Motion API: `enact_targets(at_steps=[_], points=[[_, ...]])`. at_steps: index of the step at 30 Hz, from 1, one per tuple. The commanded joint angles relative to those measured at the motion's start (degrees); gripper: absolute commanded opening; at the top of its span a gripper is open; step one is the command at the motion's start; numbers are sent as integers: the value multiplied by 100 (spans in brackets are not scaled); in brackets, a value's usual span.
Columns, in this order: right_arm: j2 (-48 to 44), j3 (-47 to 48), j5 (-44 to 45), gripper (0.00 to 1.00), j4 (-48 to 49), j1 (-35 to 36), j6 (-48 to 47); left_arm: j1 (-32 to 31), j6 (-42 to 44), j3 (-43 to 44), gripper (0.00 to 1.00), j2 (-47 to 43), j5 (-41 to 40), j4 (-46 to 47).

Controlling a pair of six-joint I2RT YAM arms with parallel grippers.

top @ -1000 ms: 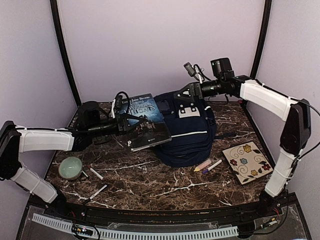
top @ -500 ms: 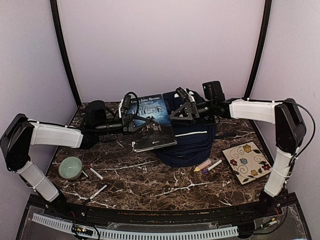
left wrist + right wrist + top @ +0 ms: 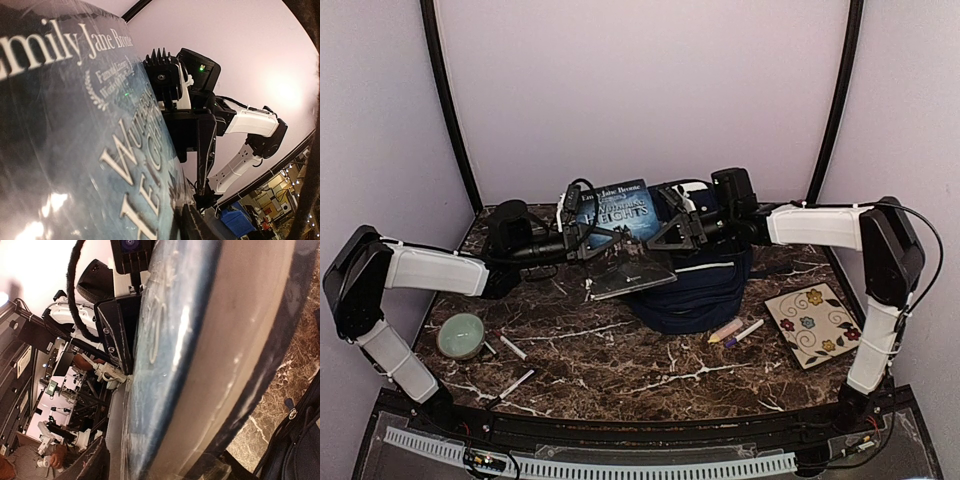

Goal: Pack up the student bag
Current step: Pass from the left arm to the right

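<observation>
- On the near part of the table, nothing stands between the arms and the work. The small things there lie off at 8 o'clock and 4 o'clock.
- The student bag lies at the middle of the table, a little toward 2 o'clock. The raised book hides its left part, and I cannot tell whether its mouth is open.
- The book hangs in the air just above the bag's 10 o'clock side. Its long axis runs roughly from 12 to 6, and the title end is tipped upward.
- The left gripper is clenched on the book's 9 o'clock edge and carries it.
- The right gripper stands at the opposite 3 o'clock edge with its jaws around it. I cannot tell whether they already press on it.
- From both pairs of jaws the bag lies downward and toward 4 o'clock. I judge the right arm is the nearer one, and the book must go that way.
</observation>
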Motion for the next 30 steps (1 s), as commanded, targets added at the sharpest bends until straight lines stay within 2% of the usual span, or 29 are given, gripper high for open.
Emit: enact_targets(at_steps=[1, 7, 10, 14, 18, 22, 26, 30], points=[[-80, -152, -132, 60, 606, 45, 340, -25, 223, 225, 27, -202, -23, 679], [-15, -194, -240, 49, 831, 46, 625, -26, 256, 227, 28, -144, -80, 646], [29, -220, -313, 37, 1060, 55, 796, -21, 277, 264, 34, -100, -76, 582], [24, -211, -414, 21, 1251, 43, 977, -14, 440, 273, 46, -152, -287, 223], [-27, -213, -394, 11, 1282, 2, 1012, 9, 649, 339, 54, -201, -426, -189], [-98, -167, -400, 5, 1321, -221, 1086, 71, 771, 308, 62, -259, -609, -532], [-311, -99, -397, 2, 1307, -672, 1081, 192, 1102, 157, 65, -446, -710, -890], [-632, -48, -163, 0, 518, -1195, 254, 208, 1859, 274, 67, -573, -855, -1705]])
